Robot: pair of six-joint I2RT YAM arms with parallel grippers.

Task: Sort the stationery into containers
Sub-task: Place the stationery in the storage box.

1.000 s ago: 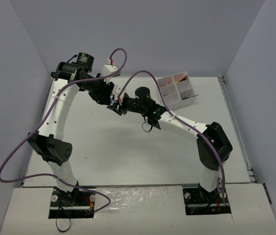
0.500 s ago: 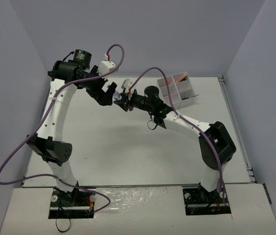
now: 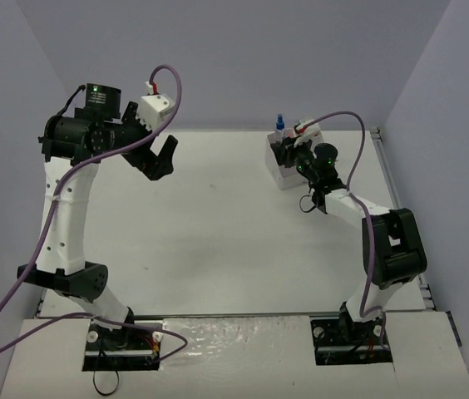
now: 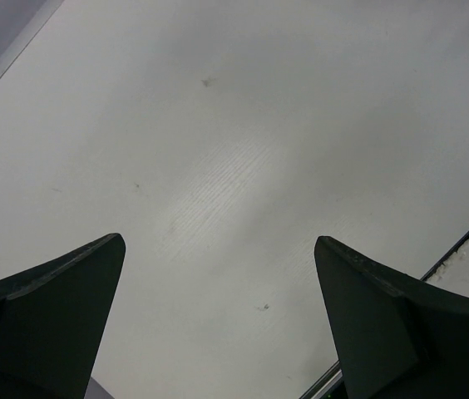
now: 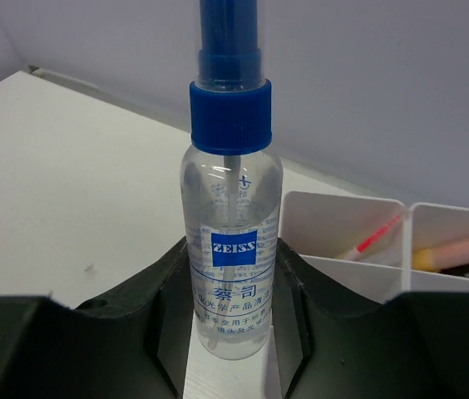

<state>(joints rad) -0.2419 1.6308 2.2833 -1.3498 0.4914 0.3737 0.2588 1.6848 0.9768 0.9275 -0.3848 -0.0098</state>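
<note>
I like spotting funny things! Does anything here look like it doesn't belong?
Yes: the right end effector holds a clear spray bottle with a blue cap, upright by the white organiser. Its compartments show pens, so a liquid bottle looks odd.

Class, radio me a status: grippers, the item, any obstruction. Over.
Left gripper open, empty. Right gripper shut on clear blue-capped bottle, upright at the organiser box. No obstruction seen.
</note>
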